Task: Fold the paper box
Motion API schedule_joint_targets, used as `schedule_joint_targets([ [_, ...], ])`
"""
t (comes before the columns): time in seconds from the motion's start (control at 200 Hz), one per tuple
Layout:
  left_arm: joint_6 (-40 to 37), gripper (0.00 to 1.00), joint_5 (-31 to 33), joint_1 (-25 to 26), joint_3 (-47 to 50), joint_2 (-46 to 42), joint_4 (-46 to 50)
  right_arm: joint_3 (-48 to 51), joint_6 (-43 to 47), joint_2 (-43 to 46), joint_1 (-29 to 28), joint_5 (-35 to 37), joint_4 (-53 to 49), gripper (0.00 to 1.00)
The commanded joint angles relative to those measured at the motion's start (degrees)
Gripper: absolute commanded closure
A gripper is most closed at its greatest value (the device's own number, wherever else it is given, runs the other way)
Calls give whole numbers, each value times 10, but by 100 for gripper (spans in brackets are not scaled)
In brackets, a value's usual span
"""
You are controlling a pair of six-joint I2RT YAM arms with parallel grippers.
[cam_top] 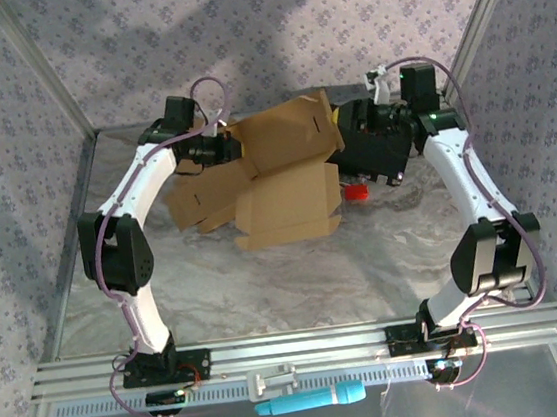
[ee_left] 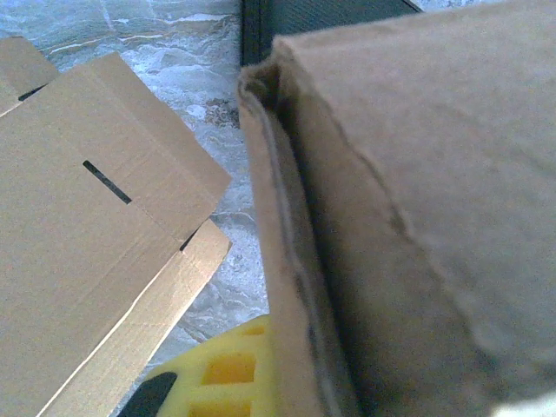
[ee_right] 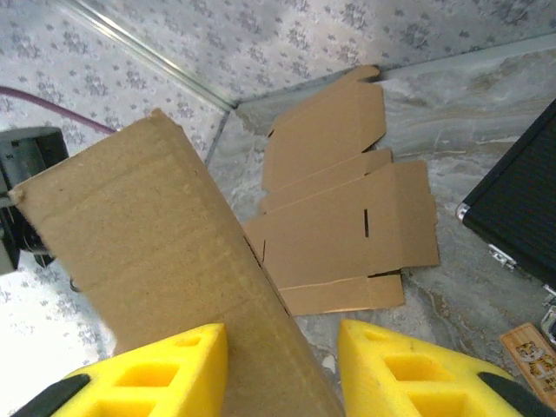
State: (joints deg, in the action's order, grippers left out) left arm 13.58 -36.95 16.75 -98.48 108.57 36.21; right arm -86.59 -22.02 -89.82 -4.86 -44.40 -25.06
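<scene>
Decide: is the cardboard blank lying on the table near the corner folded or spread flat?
Spread flat: the cardboard blank lies on the table, flaps out, slot showing, no walls raised.

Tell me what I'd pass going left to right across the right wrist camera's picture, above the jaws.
First the raised box panel → then the flat cardboard blank → then the black case.

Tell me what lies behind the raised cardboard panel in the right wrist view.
A flat, unfolded cardboard sheet lies on the marble table. The raised panel covers the sheet's near left part, so that corner and the table under it cannot be seen.
</scene>
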Motion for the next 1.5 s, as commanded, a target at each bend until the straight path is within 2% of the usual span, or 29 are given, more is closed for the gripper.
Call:
schedule_joint_targets([
  [0.0, -13, 100, -32, -1, -20, 3, 10, -24, 29, -16, -7, -6, -9, 61],
  [0.495, -11, 100, -27, 2, -13, -9, 14, -74, 91, -42, -70, 77, -72, 61],
  [0.839, -12, 100, -14, 11, -7, -23, 23, -115, 146, -58, -134, 289, -138, 57],
  [1.104, -17, 100, 1, 23, -5, -29, 42, -155, 151, -85, -183, 479, -183, 55],
  [1.229, -17, 100, 11, 27, -3, -32, 45, -180, 151, -101, -199, 540, -208, 55],
  [1.379, -13, 100, 26, 33, -6, -34, 53, -207, 150, -120, -219, 597, -233, 62],
  [1.494, 3, 100, 42, 39, -16, -30, 61, -234, 138, -139, -235, 660, -266, 76],
])
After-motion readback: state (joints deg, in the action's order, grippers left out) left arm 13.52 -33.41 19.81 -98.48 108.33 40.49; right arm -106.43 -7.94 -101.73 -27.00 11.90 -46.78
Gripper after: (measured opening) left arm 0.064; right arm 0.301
